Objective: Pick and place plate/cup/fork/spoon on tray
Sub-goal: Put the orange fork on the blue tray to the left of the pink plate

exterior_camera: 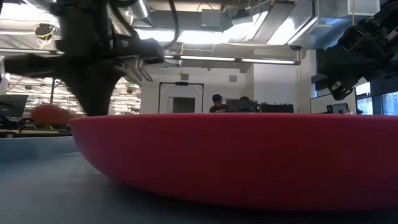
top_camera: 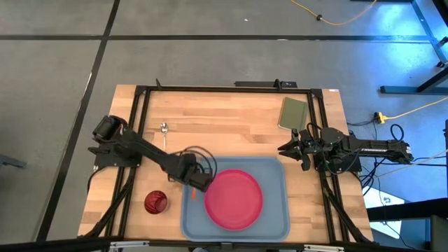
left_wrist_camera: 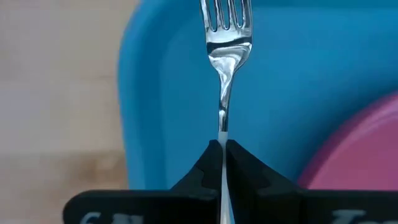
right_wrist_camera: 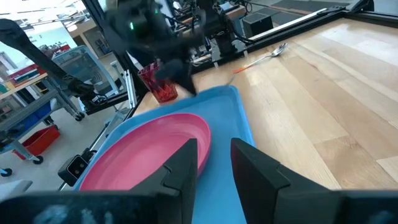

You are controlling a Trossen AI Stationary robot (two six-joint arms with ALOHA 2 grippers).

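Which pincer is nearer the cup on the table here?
Left. The left pincer, shut on the fork, is over the tray's edge beside the cup; the right pincer waits across the table.

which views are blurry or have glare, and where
Low view: the plate fills the frame, soft, with bright ceiling lights behind. Left wrist view: light glints on the fork, gripped by the left gripper. Right wrist view: the far arm is smeared.

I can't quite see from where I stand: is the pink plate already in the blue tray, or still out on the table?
In. The plate lies flat inside the tray, with the tray's floor showing around it.
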